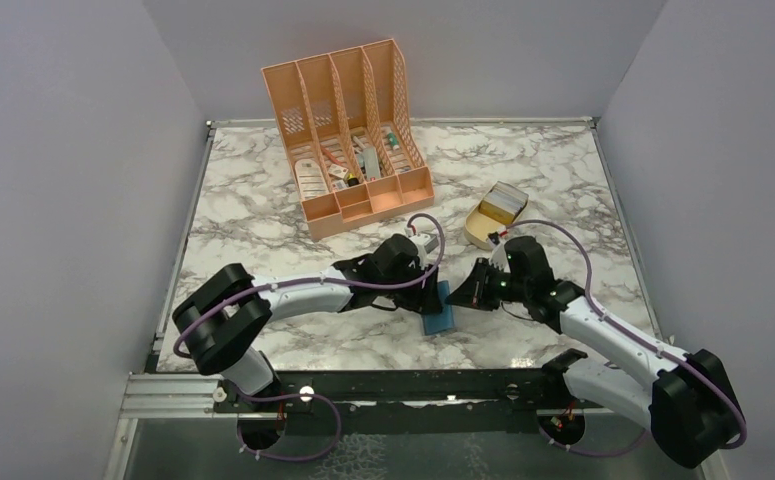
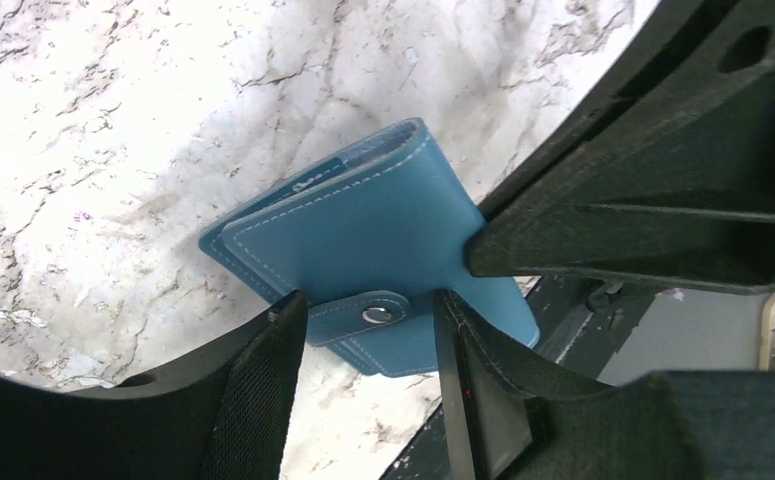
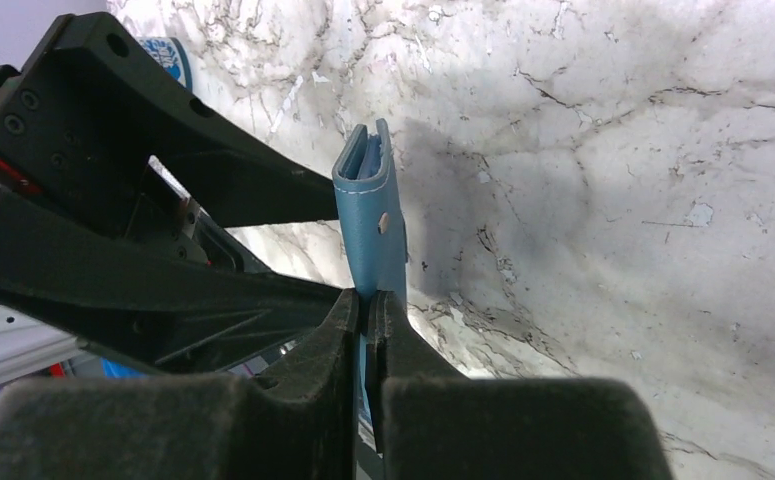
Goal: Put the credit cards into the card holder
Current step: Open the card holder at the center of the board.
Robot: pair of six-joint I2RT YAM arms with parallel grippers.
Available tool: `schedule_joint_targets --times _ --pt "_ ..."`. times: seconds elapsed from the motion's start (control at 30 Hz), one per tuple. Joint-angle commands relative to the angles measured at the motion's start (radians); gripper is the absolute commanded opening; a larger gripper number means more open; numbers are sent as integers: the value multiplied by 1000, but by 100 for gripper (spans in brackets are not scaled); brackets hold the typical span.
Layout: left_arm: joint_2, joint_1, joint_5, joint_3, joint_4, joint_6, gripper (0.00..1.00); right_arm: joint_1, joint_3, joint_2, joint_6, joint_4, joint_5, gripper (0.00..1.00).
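The teal card holder (image 1: pixel 440 312) is folded shut near the table's front edge, between the two arms. My right gripper (image 3: pixel 365 300) is shut on one edge of the card holder (image 3: pixel 371 210), seen edge-on in the right wrist view. My left gripper (image 2: pixel 368 345) is open, its fingers (image 2: pixel 263 390) on either side of the snap tab (image 2: pixel 363 316) of the card holder (image 2: pixel 363 235). Pale gold credit cards (image 1: pixel 504 202) lie in a tan oval tray (image 1: pixel 477 232) behind my right gripper (image 1: pixel 465 297). My left gripper (image 1: pixel 426 290) meets the holder from the left.
A large peach desk organizer (image 1: pixel 353 140) with small items in its slots stands at the back centre. A round blue-white disc (image 3: pixel 168 58) shows beyond the marble's edge. The dark front rail (image 1: pixel 393 385) runs just in front of the holder's near side.
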Motion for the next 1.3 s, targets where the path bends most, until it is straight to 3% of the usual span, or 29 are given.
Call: schedule_joint_targets --times 0.0,0.3,0.6,1.27 --pt "40 -5 -47 31 3 32 48 0 -5 -10 19 86 -80 2" --pt "57 -6 -69 26 1 48 33 2 -22 3 16 113 -106 2" --pt "56 -6 -84 23 -5 59 1 1 -31 13 6 111 -103 2" --pt "-34 -6 -149 -27 -54 62 0 1 53 78 -99 -150 195 2"
